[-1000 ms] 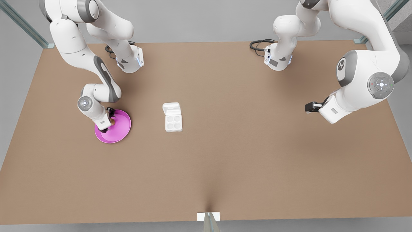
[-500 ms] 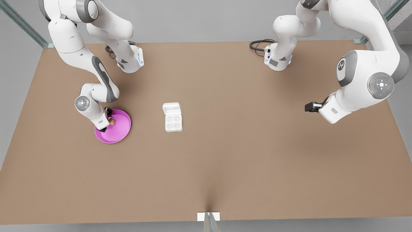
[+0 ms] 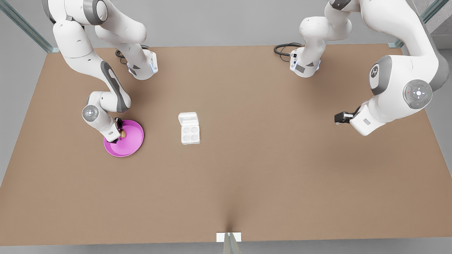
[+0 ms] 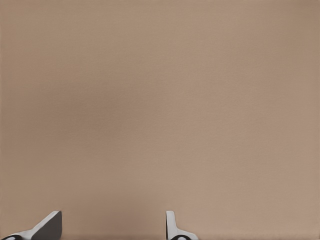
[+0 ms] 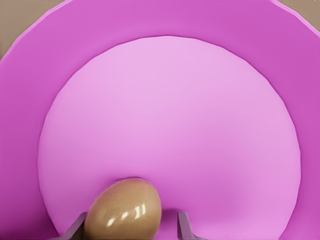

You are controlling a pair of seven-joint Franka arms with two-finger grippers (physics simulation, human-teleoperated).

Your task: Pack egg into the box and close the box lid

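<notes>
Fingers of the right gripper (image 5: pixel 129 226) straddle the egg (image 5: pixel 124 210) on the pink plate (image 3: pixel 132 143), spread with a gap on one side. Near it on the brown table (image 3: pixel 247 176) sits the box (image 3: pixel 190 133), the box lid (image 3: pixel 187 118) folded open. Well apart, the waiting left gripper (image 4: pixel 110 227) hangs open and empty.

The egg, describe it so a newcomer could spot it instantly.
On the brown table, find the round pink plate at the front view's left. The egg lies on it between the right gripper fingers: small, tan, glossy, oval.
</notes>
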